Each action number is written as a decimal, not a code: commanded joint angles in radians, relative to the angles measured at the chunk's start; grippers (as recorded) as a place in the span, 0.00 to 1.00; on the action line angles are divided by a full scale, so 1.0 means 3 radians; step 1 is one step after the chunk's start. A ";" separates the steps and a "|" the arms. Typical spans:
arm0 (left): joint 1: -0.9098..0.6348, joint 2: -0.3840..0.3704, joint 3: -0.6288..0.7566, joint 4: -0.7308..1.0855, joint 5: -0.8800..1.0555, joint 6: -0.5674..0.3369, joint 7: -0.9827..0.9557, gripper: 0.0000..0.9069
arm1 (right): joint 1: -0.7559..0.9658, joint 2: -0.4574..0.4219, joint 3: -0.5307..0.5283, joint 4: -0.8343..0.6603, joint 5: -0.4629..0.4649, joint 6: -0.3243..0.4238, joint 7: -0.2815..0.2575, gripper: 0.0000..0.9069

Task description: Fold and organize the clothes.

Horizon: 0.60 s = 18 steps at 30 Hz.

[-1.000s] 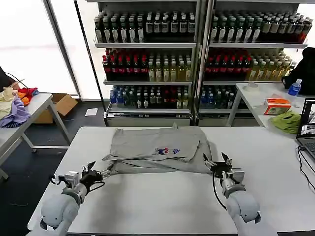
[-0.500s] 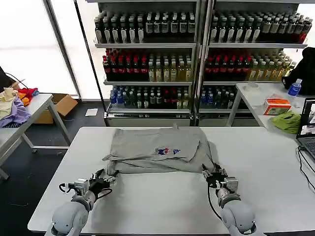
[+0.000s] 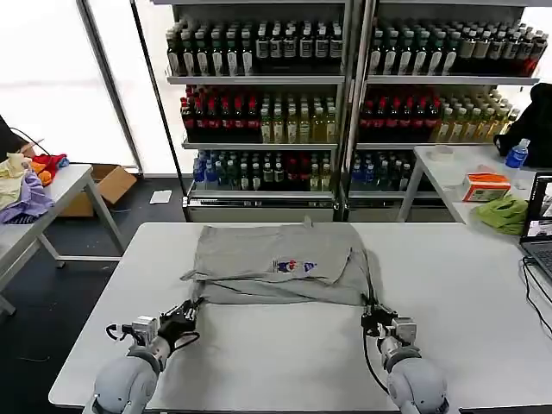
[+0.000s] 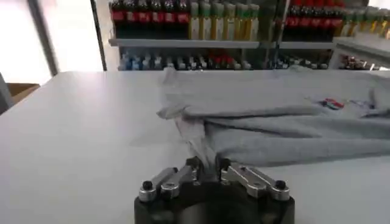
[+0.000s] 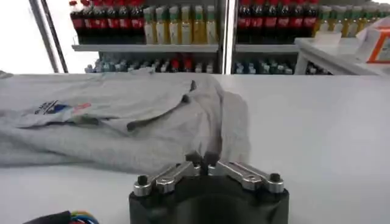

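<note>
A light grey shirt [image 3: 259,254] lies folded across the far half of the white table [image 3: 285,362], its small multicoloured print [image 3: 291,266] facing up. My left gripper [image 3: 186,312] sits low on the table at the shirt's near left corner, shut on a stretched strip of the cloth [image 4: 198,137]; its jaws [image 4: 207,164] pinch it. My right gripper [image 3: 373,317] is at the near right corner, shut on the hem [image 5: 228,131], which runs into the closed jaws [image 5: 203,159].
Shelves of bottles [image 3: 345,95] stand behind the table. A side table [image 3: 39,203] at left carries coloured clothes. At right, another table holds an orange box [image 3: 485,185], a green cloth [image 3: 503,213] and a laptop [image 3: 539,224].
Both grippers have come down to the table and shut on the shirt's near corners. The shirt's near edge lies about as it did before.
</note>
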 commanded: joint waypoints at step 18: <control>0.1171 0.0318 -0.0512 -0.1030 0.0015 0.0108 0.0299 0.01 | -0.1412 -0.0128 0.0665 0.1174 0.0317 -0.0069 -0.0086 0.00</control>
